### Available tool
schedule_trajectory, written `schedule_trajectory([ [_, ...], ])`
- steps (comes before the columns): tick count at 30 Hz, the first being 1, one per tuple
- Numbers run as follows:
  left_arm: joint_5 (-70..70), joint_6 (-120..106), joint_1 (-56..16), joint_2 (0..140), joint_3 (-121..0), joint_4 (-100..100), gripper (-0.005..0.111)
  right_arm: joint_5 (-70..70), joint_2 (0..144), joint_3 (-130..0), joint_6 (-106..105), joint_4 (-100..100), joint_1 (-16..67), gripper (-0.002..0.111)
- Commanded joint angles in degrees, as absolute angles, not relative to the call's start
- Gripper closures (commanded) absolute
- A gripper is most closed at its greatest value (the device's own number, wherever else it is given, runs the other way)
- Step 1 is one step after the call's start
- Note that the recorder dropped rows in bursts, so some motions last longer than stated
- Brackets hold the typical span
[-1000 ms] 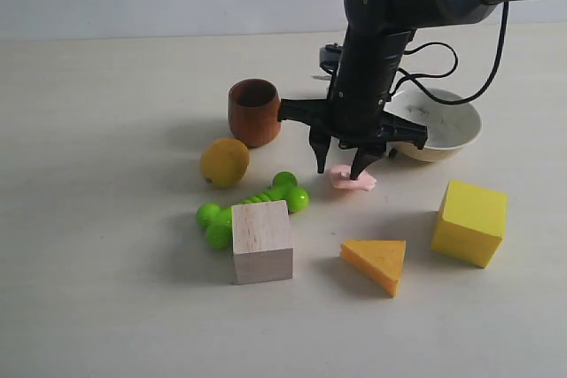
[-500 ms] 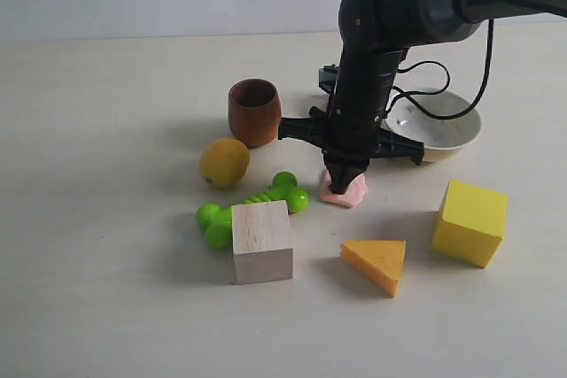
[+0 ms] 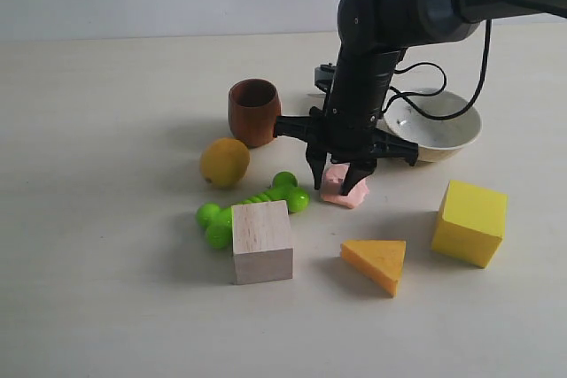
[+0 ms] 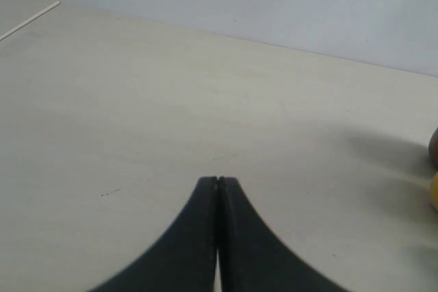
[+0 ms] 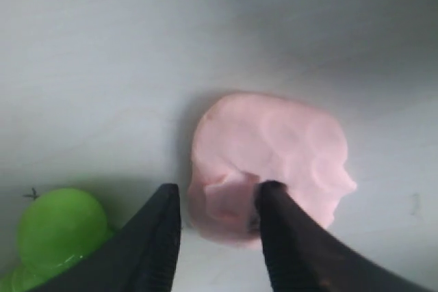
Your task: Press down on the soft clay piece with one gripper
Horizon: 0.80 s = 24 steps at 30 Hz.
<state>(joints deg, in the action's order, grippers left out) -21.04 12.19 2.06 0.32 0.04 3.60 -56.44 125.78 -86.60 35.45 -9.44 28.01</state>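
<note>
1. A pale worktop is carrying everything in the exterior view.
2. The black right arm is reaching down over the middle of it. The right fingers are standing apart and gripping nothing.
3. The left fingers are pressing flat against each other with nothing between them, over bare worktop.
4. A pale bowl is sitting behind the right arm, just beside its crossbar.
5. A yellow cube is resting at the right.
6. A wooden block is standing near the front, touching the green dumbbell toy behind it.
7. A brown cup is standing upright behind the lemon.
8. An orange wedge is lying between the block and the cube.
9. The soft clay piece is lying flat directly beneath the right fingers, near the green toy's end.
10. In the right wrist view, one finger seems to be touching a dent at the clay's edge. The other finger is hanging just off its side.
</note>
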Motion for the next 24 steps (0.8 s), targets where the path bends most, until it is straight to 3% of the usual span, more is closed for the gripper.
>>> schedule_trajectory([
  [1, -20.6, 12.3, 1.7, 0.0, 0.0, 3.7, 0.107, -57.2, 126.0, -86.7, 35.0, -8.4, 28.0, 0.066],
  [20, -20.6, 12.3, 1.7, 0.0, 0.0, 3.7, 0.107, -57.6, 125.9, -87.8, 34.9, -7.5, 28.0, 0.067],
  [22, -20.6, 12.3, 1.7, 0.0, 0.0, 3.7, 0.107, -57.6, 125.9, -87.8, 35.0, -7.5, 28.0, 0.073],
  [24, -20.6, 12.3, 1.7, 0.0, 0.0, 3.7, 0.107, -58.1, 125.9, -87.8, 35.0, -7.5, 28.0, 0.088],
])
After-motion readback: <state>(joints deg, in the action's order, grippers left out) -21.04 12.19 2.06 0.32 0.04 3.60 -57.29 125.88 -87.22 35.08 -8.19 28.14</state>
